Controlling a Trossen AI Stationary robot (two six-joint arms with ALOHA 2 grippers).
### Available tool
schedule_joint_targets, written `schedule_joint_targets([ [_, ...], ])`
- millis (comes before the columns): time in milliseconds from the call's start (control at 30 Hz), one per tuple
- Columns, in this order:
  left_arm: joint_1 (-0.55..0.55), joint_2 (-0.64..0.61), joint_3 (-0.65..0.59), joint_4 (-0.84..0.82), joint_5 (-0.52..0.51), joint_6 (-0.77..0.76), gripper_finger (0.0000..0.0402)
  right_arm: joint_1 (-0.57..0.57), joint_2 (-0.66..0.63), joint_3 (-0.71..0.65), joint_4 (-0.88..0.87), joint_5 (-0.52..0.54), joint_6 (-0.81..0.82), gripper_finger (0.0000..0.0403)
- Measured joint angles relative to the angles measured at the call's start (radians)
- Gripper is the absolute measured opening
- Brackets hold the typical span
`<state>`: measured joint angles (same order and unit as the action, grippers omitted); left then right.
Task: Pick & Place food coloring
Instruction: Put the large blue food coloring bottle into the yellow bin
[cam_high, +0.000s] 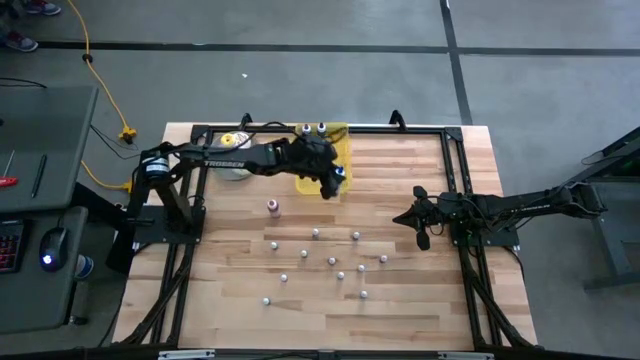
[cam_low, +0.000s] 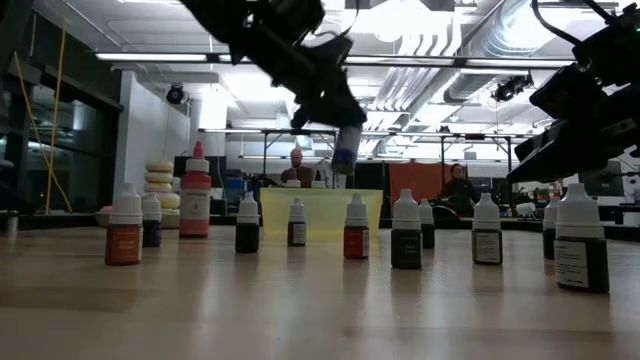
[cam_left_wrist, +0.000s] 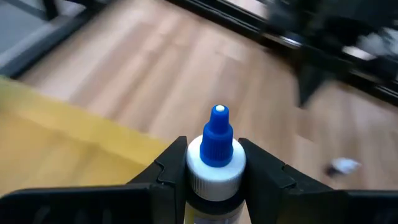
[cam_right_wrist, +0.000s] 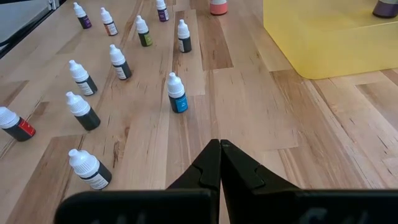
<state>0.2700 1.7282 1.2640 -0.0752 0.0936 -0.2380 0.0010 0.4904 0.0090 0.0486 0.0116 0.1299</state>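
Food coloring bottle (cam_high: 338, 173), seen from above, hangs clamped in the left gripper (cam_high: 330, 180) over the yellow tray (cam_high: 342, 135); lowering it before letting go looks wise. Wrist view: fingers (cam_left_wrist: 261, 171) pinch its blue-tipped cap. Right gripper (cam_right_wrist: 219, 163) waits clenched, empty.

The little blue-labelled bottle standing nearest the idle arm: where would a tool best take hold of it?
Probably around the blue-labelled bottle's body, just under the white cap, coming down from above. It stands upright on the table with bare wood on every side, so fingers could drop either side without knocking a neighbour. The narrow tip offers little to pinch. The right tool waits nearby, shut; the left tool grips another bottle below its cap.
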Motion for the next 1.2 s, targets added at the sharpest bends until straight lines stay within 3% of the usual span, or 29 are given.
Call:
schedule_joint_targets([
  [267, 0.091, 0.009, -0.018, 0.069, -0.233, 0.071, 0.0101, 0.000, 0.000, 0.000, 0.000, 0.000, 0.000, 0.0000],
  [400, 0.111, 0.044, -0.015, 0.208, -0.338, 0.041, 0.0101, 0.000, 0.000, 0.000, 0.000, 0.000, 0.000, 0.0000],
  [500, 0.117, 0.091, -0.012, 0.293, -0.339, 0.039, 0.0101, 0.000, 0.000, 0.000, 0.000, 0.000, 0.000, 0.0000],
  [767, 0.117, 0.204, 0.068, 0.305, -0.365, 0.096, 0.0101, 0.000, 0.000, 0.000, 0.000, 0.000, 0.000, 0.0000],
  [1033, 0.116, 0.305, 0.164, 0.268, -0.544, 0.052, 0.0102, 0.000, 0.000, 0.000, 0.000, 0.000, 0.000, 0.0000],
  [1200, 0.115, 0.338, 0.199, 0.259, -0.578, -0.058, 0.0102, 0.000, 0.000, 0.000, 0.000, 0.000, 0.000, 0.0000],
])
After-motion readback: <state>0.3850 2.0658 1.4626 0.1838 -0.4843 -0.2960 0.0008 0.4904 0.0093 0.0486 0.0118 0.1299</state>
